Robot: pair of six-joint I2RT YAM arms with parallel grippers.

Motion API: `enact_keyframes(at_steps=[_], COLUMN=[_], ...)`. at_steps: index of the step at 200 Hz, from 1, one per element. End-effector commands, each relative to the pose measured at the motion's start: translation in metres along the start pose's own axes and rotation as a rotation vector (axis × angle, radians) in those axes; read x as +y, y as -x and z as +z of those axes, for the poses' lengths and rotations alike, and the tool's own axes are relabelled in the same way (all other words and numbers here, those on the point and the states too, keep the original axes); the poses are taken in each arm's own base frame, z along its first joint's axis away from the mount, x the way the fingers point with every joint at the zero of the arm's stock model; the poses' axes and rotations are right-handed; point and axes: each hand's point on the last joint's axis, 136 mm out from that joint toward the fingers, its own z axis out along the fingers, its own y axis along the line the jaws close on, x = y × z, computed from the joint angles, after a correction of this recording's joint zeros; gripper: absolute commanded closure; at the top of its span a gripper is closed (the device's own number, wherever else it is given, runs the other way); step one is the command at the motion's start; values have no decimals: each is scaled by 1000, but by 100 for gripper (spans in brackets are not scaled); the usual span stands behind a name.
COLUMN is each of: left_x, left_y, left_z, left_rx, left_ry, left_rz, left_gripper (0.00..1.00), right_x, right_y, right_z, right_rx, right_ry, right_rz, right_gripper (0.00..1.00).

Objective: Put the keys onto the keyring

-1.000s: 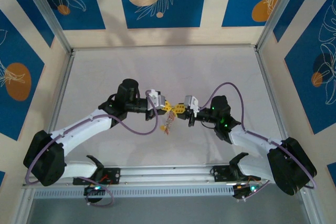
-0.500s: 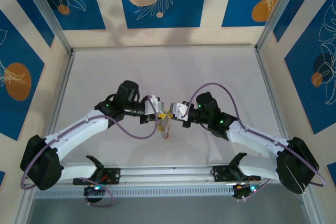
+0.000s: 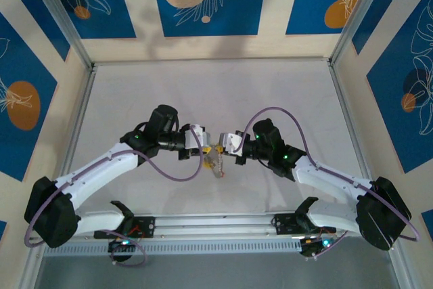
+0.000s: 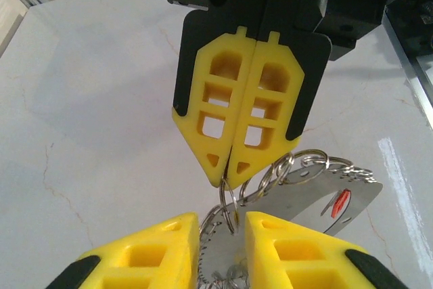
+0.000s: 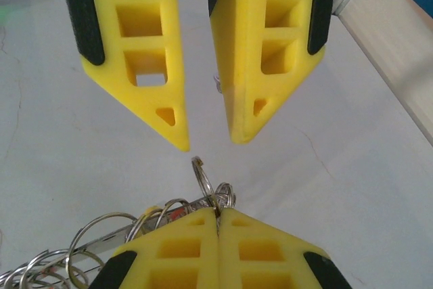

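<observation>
As left tool (image 5: 210,143) eases apart from near-clenched, gap empty, right tool (image 4: 226,178) alone stays clenched on keyring (image 5: 201,175), mid-air between tools above worktop (image 3: 284,93); handover looks complete, left free for threading.

I see a pale table (image 3: 284,93) with faint vein-like cracks; a metal rail (image 3: 216,223) runs along its near edge.
</observation>
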Motion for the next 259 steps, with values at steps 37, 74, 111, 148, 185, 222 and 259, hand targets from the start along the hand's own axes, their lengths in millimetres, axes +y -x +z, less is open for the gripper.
enact_keyframes(at_steps=[37, 74, 111, 148, 185, 222, 259], left_x=[-6, -12, -16, -12, 0, 26, 40], left_y=[-7, -13, -15, -28, -43, -53, -63], left_z=[16, 24, 20, 19, 22, 17, 11], left_rx=[-4, -18, -19, 1, 43, 57, 72], left_ry=[-35, -69, -65, 12, 97, 255, 344], left_rz=[-19, -73, -90, -103, -146, -216, -283], left_gripper=[76, 74, 72, 71, 69, 65, 60], right_x=[-6, -3, -4, -24, -88, -105, -51], right_y=[19, 11, 5, -8, -39, -128, -176], right_z=[-5, -4, -4, -6, -32, -98, -101], right_rx=[-101, -93, -82, -12, 140, 341, 536], right_ry=[-14, -10, -15, -100, -426, -700, -533], right_rz=[18, 39, 46, 91, 445, 1487, 2079], right_gripper=[100, 100, 100, 100, 61, 65, 75])
